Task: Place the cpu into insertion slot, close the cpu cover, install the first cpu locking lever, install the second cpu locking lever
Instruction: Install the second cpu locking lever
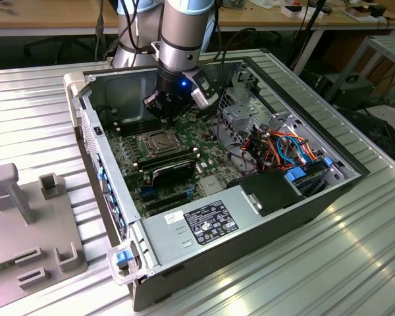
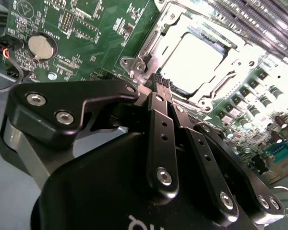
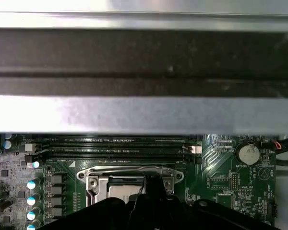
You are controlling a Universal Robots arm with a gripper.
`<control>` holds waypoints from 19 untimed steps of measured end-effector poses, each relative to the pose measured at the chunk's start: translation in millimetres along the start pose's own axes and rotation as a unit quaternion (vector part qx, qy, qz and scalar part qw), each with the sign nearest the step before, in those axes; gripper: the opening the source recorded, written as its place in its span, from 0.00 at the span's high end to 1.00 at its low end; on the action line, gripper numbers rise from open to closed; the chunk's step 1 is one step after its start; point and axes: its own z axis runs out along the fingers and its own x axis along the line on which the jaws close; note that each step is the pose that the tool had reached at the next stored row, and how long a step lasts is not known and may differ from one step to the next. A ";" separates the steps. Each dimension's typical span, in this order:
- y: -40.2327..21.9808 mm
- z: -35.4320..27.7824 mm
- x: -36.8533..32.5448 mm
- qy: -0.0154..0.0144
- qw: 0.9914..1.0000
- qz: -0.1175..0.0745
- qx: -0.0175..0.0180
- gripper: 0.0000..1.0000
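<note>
The cpu (image 2: 197, 62) lies flat in the insertion slot (image 1: 155, 141) of the green motherboard, its metal top glaring bright. The cpu cover (image 2: 151, 40) lies down around it as a silver frame, and the chip shows through its window. A thin wire lever (image 3: 129, 168) runs along one side of the socket. My gripper (image 2: 161, 82) hangs just above the socket's rim, beside a corner of the cover, with its black fingers pressed together and nothing visible between them. In the exterior view the gripper (image 1: 163, 113) is low inside the open computer case, just behind the socket.
Long black memory slots (image 3: 115, 146) run beside the socket, and a coin battery (image 2: 41, 45) sits on the board. The case wall (image 3: 144, 112) rises close behind. A power supply (image 1: 204, 220) and a drive cage with cables (image 1: 283, 148) fill the case's near and right parts. A grey fixture (image 1: 33, 217) stands outside.
</note>
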 end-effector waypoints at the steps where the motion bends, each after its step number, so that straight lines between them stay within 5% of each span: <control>1: -1.4 -0.4 0.0 0.000 1.000 0.000 0.000 0.89; 12: -20.5 -5.0 0.1 0.003 1.000 0.000 0.000 0.89; 16: -35.2 -5.4 0.1 0.004 1.000 0.000 0.000 0.89; 19: -36.0 -13.2 0.1 0.008 1.000 0.000 0.000 0.89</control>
